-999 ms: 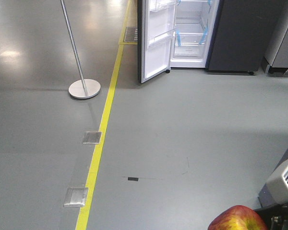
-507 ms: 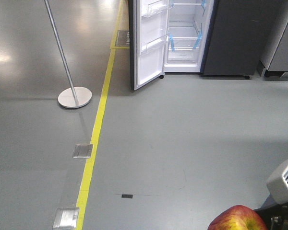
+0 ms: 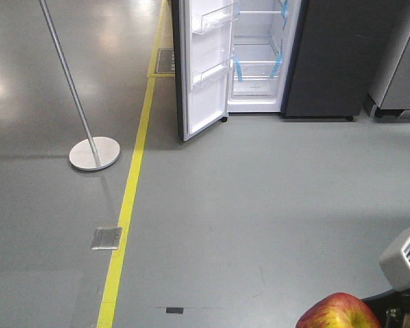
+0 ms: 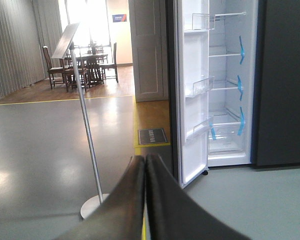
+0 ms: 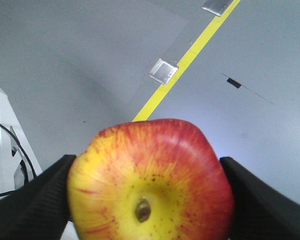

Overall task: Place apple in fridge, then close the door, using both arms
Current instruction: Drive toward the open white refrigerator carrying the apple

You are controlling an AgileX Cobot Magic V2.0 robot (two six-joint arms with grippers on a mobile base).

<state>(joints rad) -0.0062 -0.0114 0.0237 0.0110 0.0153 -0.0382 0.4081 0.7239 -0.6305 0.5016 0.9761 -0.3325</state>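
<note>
Just one apple — pinched between two fingers; one fridge open.

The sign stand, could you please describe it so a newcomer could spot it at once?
From the open fridge at the far end, cross the yellow floor line to the left. The sign stand is there: a thin silver pole on a round flat base, the only upright thing on that side.
</note>
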